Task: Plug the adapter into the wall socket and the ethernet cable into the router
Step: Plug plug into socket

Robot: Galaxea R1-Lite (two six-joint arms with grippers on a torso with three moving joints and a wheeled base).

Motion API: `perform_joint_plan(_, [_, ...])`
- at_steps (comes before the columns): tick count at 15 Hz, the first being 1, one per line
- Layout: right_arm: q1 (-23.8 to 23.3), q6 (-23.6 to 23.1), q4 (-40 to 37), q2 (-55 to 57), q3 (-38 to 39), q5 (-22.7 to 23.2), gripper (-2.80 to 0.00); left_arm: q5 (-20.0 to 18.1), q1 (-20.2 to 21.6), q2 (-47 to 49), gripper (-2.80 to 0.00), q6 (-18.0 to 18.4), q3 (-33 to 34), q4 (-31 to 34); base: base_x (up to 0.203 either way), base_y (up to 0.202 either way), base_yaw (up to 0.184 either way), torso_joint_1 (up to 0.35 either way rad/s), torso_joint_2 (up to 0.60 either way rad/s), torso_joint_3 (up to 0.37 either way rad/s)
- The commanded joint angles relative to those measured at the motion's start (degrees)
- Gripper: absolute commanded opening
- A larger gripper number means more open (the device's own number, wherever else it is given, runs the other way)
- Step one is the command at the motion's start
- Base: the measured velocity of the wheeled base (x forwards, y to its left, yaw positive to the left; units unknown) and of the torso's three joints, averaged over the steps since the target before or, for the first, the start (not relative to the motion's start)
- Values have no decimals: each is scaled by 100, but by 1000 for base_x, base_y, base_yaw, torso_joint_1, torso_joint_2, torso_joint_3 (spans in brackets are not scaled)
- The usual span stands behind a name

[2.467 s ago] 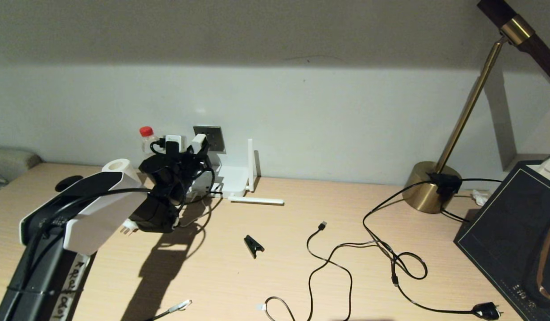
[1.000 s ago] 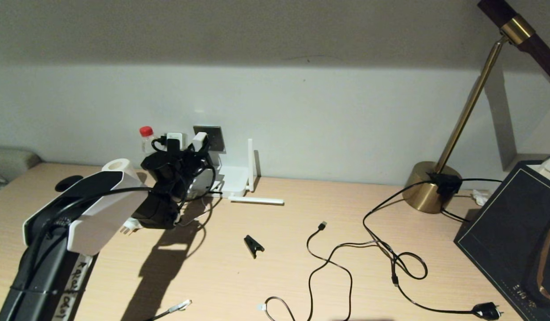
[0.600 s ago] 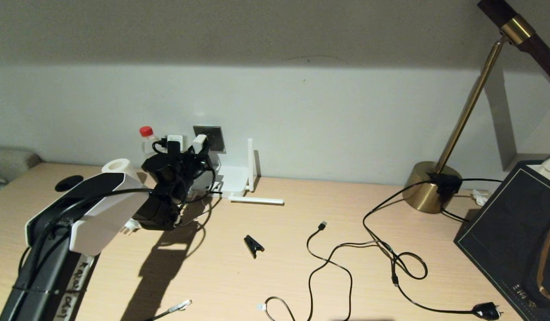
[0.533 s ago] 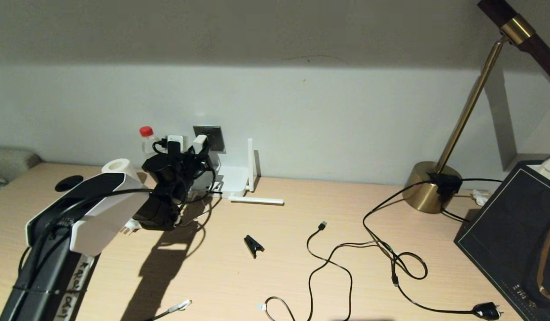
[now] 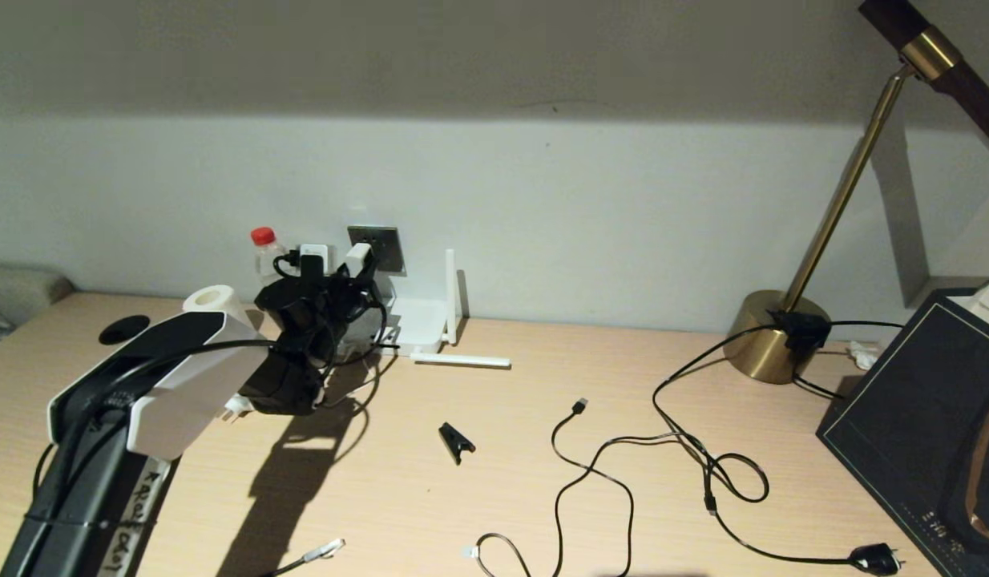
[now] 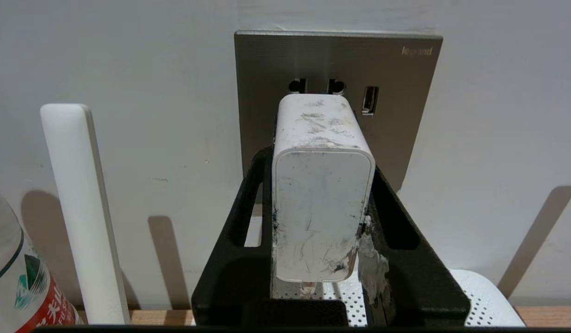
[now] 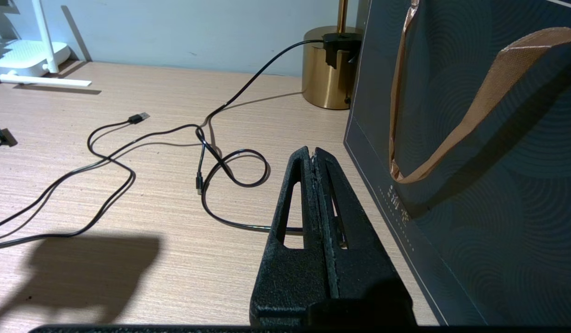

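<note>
My left gripper point(image 6: 320, 162) is shut on the white adapter point(image 6: 320, 199), one black finger on each side. The adapter's far end sits against the dark grey wall socket point(image 6: 396, 115), just below its two round holes. In the head view the adapter point(image 5: 357, 258) and socket point(image 5: 385, 244) are at the back wall, left of centre. The white router point(image 5: 418, 324) lies on the desk below the socket, one antenna upright, another flat. The ethernet cable's clear connector point(image 5: 324, 550) lies at the desk's front edge. My right gripper point(image 7: 313, 152) is shut and empty, hovering over the desk beside a dark bag.
A red-capped bottle point(image 5: 264, 248) and a white cylinder point(image 5: 214, 300) stand left of the socket. A thin black USB cable point(image 5: 591, 465), a black clip point(image 5: 456, 441) and a cord with a black plug point(image 5: 875, 558) lie mid-desk. A brass lamp base point(image 5: 775, 336) and the dark bag point(image 5: 919, 417) are at the right.
The left arm's elbow has shifted slightly. The gripper and adapter stay at the socket almost unmoved. Nothing else on the desk has moved.
</note>
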State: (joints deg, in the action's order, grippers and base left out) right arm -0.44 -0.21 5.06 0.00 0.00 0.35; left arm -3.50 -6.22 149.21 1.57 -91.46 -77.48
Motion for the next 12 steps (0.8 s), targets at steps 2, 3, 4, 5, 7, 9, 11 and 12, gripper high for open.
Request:
perform_joint_plan(2, [0, -5, 4, 0, 202, 1, -280, -2, -2, 21, -280, 1, -35, -39, 0, 0, 0, 0, 0, 0])
perform_joint_plan(3, [0, -5, 4, 0, 202, 8, -280, -2, -2, 12, -280, 1, -39, -39, 0, 0, 0, 0, 0, 0])
perform_joint_plan(4, [0, -5, 4, 0, 202, 9, -280, -2, -2, 12, -280, 1, -39, -39, 0, 0, 0, 0, 0, 0])
perform_joint_plan(5, [0, -5, 4, 0, 202, 0, -280, -2, -2, 12, -280, 1, -39, -39, 0, 0, 0, 0, 0, 0])
perform_joint_plan(7, [0, -5, 4, 0, 202, 9, -280, -2, -2, 12, -280, 1, -39, -39, 0, 0, 0, 0, 0, 0])
perform_joint_plan(9, [0, -5, 4, 0, 202, 1, -280, -2, -2, 3, -280, 1, -39, -47, 0, 0, 0, 0, 0, 0])
perform_joint_plan(11, [0, -5, 4, 0, 202, 0, -280, -2, -10, 4, -280, 1, -39, -39, 0, 0, 0, 0, 0, 0])
perform_joint_plan(12, [0, -5, 4, 0, 202, 3, -280, 2, -11, 12, -280, 6, -30, -48, 0, 0, 0, 0, 0, 0])
